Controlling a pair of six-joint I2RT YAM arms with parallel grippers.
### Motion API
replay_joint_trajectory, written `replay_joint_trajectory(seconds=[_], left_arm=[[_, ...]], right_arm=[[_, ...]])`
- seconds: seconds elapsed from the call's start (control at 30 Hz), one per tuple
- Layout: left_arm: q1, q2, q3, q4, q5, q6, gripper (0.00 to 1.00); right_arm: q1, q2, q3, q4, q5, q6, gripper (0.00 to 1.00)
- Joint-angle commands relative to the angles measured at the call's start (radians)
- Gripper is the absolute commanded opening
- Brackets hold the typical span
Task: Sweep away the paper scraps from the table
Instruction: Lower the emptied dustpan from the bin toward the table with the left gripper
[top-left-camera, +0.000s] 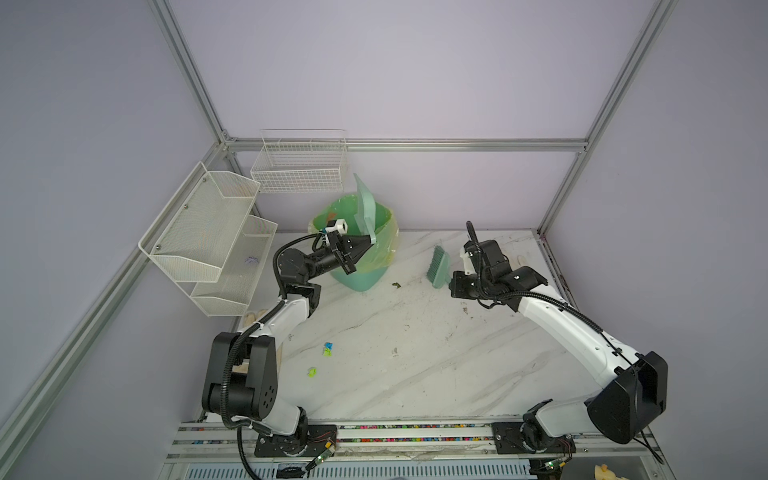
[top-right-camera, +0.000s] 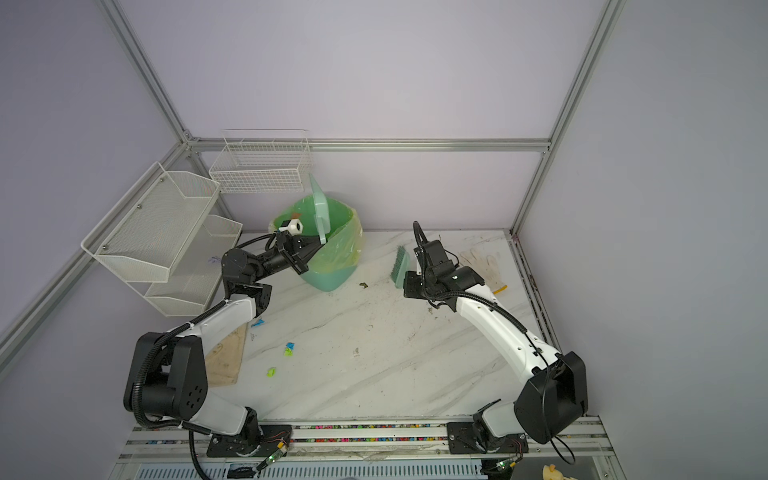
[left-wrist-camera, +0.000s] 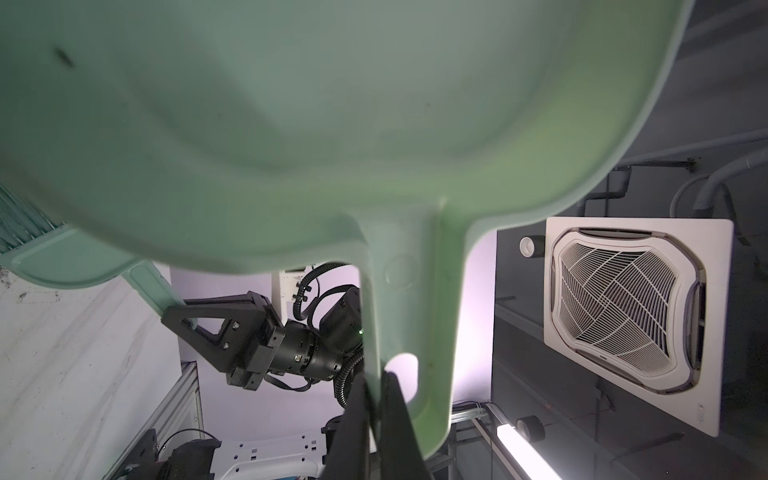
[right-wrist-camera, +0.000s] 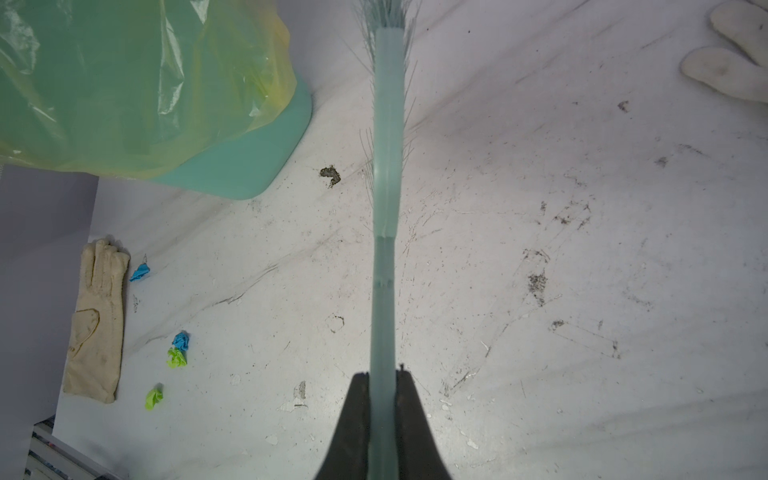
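In both top views one bin (top-left-camera: 360, 266) stands at the far edge of the table (top-left-camera: 436, 374). The left gripper (top-left-camera: 369, 241) is clamped on the handle of one dustpan (top-left-camera: 366, 208), held on edge over the bin's mouth. Right of the bin and apart from it, the right gripper (top-left-camera: 449, 281) is closed on one brush (top-left-camera: 438, 264), bristles facing the bin. The paper scraps (top-left-camera: 327, 352) lie on the near side of the bin, well apart from it. Three show there; in a top view four paper scraps (top-right-camera: 288, 352) show, the fourth just beside the left arm (top-right-camera: 232, 316). One dark speck (top-left-camera: 396, 285) lies just right of the bin's foot. Bare table runs wide from the bin to the near edge.

From the left wrist, the dustpan's (left-wrist-camera: 332, 124) underside fills most of the frame. The left gripper's (left-wrist-camera: 376, 399) jaws stand narrow, pinching its handle.

From the right wrist, the right gripper's (right-wrist-camera: 383, 380) jaws press the brush (right-wrist-camera: 386, 166) handle between them. Four paper scraps (right-wrist-camera: 176, 357) show, two blue and two yellow-green, all apart from the bin (right-wrist-camera: 249, 158). There are two gloves (right-wrist-camera: 96, 324): one beside the scraps at the table's edge, one across the brush from the bin. The dark speck (right-wrist-camera: 330, 175) sits between the bin's foot and the brush.
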Motion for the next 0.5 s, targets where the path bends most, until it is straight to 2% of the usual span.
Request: replay_joint_trajectory(seconds=[0.0, 0.1, 0.23, 0.33, 0.47], left_arm=[[0.003, -0.043, 0.036, -0.052, 0.022, -0.032, 0.0], [-0.007, -0.16, 0.057, -0.482, 0.036, 0.303, 0.0], [-0.013, -0.251, 0.225, -1.171, -0.021, 0.792, 0.0], [-0.028, -0.264, 0.332, -1.451, -0.071, 0.988, 0.0], [-0.043, -0.304, 0.353, -1.627, -0.123, 1.101, 0.0]], right_arm=[[-0.007, -0.031, 0.008, -0.005, 0.012, 0.01, 0.0], [-0.007, -0.031, -0.003, 0.006, 0.011, 0.011, 0.0], [-0.007, -0.031, -0.011, 0.009, 0.0, 0.013, 0.0], [-0.007, -0.065, -0.023, 0.021, -0.009, 0.011, 0.0], [-0.007, -0.065, -0.044, 0.045, -0.058, 0.024, 0.0]])
